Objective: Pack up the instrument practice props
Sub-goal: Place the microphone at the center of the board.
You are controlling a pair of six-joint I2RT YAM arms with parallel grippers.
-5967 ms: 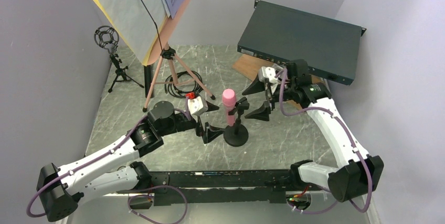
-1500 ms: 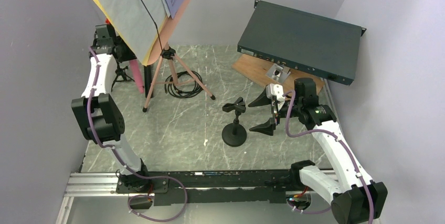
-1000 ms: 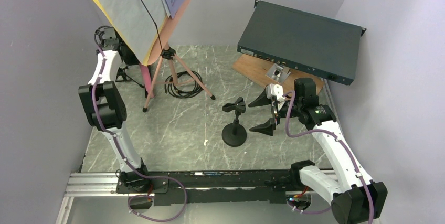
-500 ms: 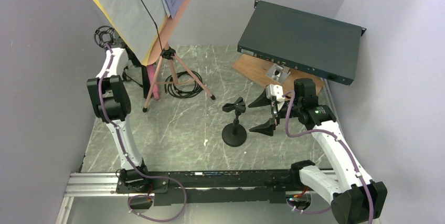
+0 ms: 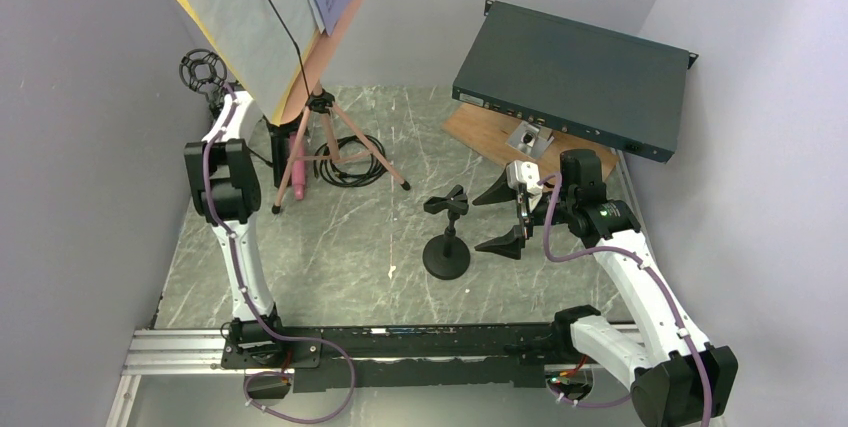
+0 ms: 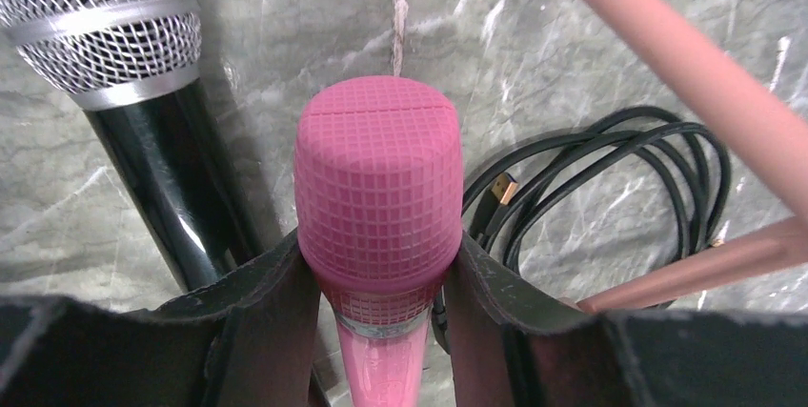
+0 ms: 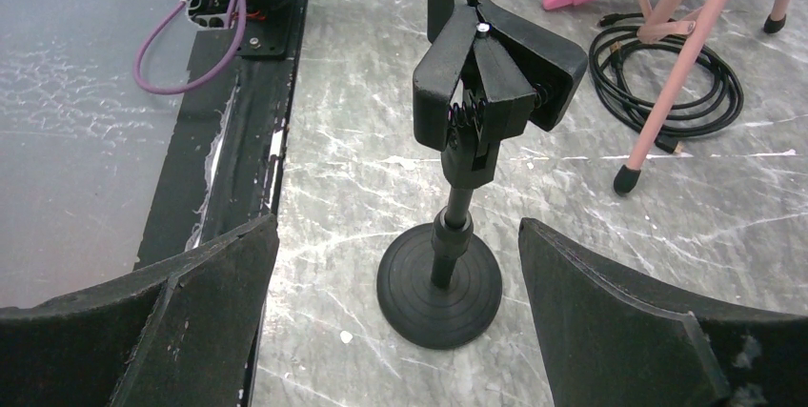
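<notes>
Left gripper (image 6: 379, 278) has swung right, carrying the pink microphone (image 6: 379, 188) to the tripod legs (image 5: 360, 147).
Its jaws clamp that microphone, beside a black microphone (image 6: 124, 64); right gripper (image 7: 397, 224) gapes wide, facing the mic holder (image 7: 467, 131).

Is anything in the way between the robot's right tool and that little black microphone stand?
Nothing visible is in the way. The right tool is open and faces the black mic holder, with only bare table between them. The coiled black cable and pink tripod leg sit farther off, beyond the holder.
</notes>
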